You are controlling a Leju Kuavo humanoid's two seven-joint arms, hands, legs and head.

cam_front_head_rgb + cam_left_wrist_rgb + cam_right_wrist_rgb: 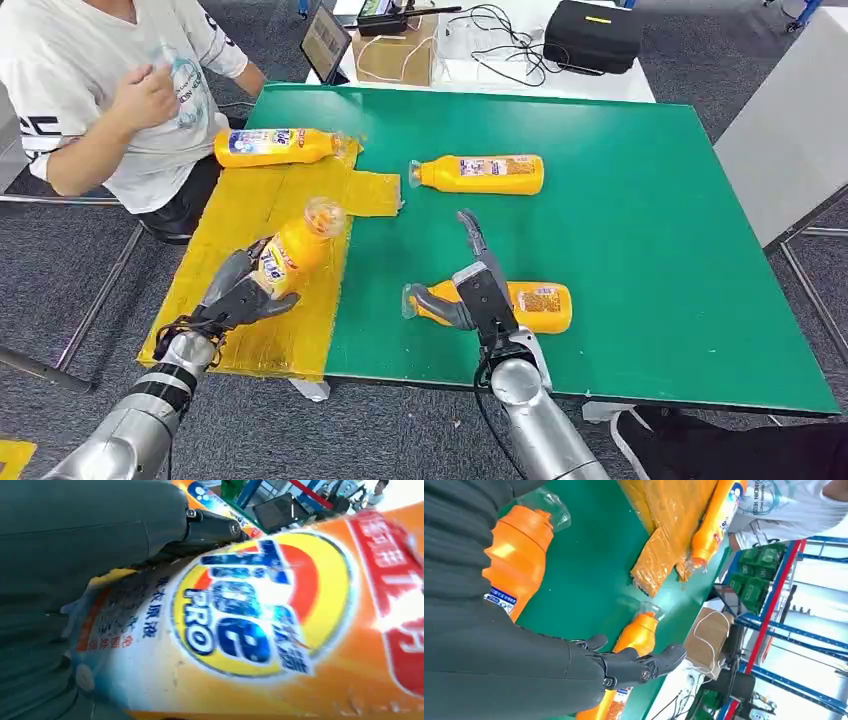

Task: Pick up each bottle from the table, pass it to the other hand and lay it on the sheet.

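Now left hand [235, 295] holds a bottle [293, 250] over the yellow sheet [250, 215].

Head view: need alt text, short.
The left hand holds an orange bottle above the yellow sheet; the right hand rests over another bottle on the green table. Two more bottles lie farther back.

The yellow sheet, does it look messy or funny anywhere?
Yes. The yellow sheet lies crumpled and wrinkled, with a ragged flap poking out over the green table. One bottle lies on its far end with its clear cap sticking past the sheet's edge. No spills show.
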